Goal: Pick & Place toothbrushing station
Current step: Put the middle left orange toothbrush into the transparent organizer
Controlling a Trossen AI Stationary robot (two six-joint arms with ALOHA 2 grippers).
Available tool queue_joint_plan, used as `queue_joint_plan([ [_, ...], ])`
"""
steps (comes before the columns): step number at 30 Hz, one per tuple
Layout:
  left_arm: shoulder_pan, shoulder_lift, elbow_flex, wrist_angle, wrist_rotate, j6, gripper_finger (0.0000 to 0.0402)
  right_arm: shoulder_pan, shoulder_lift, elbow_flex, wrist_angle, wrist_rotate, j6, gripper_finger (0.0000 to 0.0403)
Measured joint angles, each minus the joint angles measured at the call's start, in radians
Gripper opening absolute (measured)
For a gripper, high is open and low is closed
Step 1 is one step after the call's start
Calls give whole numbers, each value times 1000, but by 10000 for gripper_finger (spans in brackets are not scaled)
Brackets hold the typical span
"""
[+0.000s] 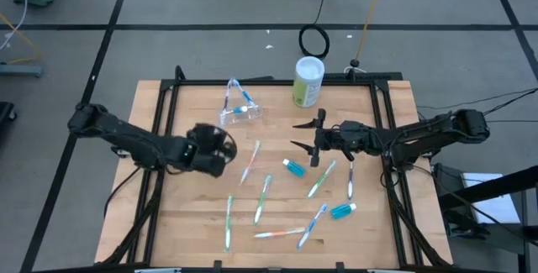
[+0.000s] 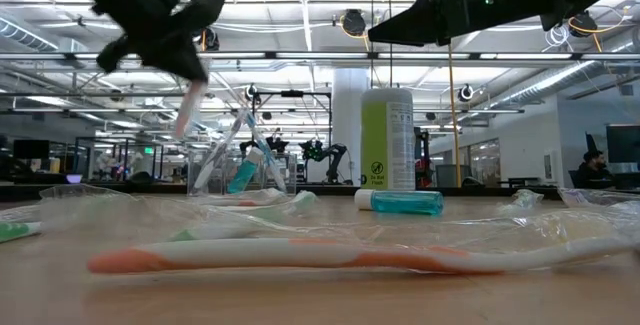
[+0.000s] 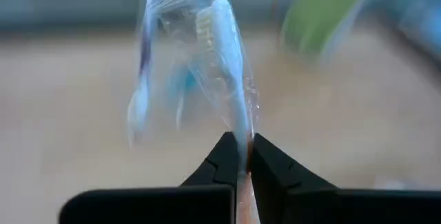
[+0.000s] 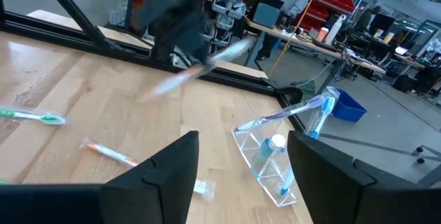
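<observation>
The clear plastic holder (image 1: pixel 239 109) stands at the table's far middle with a couple of toothbrushes and a blue tube in it; it also shows in the right wrist view (image 4: pixel 275 155). My left gripper (image 1: pixel 220 145) is above the table's left-middle, near side of the holder, shut on a wrapped toothbrush (image 3: pixel 224 58) with a white head and an orange handle. My right gripper (image 1: pixel 307 143) hangs open and empty above the table's right-middle, its fingers (image 4: pixel 331 176) pointing toward the holder. Several toothbrushes (image 1: pixel 263 199) and two blue tubes (image 1: pixel 293 168) lie flat on the table. My left gripper pinches the toothbrush's handle (image 3: pixel 241 133) between its two fingers, through the clear wrapper. The brush runs on along the fingers, head end away from them. In the low view the brush (image 2: pixel 188 105) slants down below the gripper, lifted clear of the table.
A white-and-green canister (image 1: pixel 308 81) stands at the far edge, right of the holder. An orange toothbrush (image 1: pixel 250 162) lies just right of my left gripper. A second blue tube (image 1: pixel 342 212) lies near right. Black frame rails (image 1: pixel 160 105) run along the table's sides.
</observation>
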Motion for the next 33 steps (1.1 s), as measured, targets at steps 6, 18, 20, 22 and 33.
queue_joint_plan([
  [6,152,1,2,339,-455,519,22,1,0,0,-2,0,0,215],
  [18,473,231,0,521,-355,600,14,2,0,0,-3,0,0,215],
  [20,478,274,3,526,-295,565,30,2,0,0,-3,0,0,215],
  [22,481,324,2,529,-259,558,46,2,0,0,-3,0,0,215],
  [33,499,420,3,525,-67,788,65,2,0,0,-8,0,46,215],
])
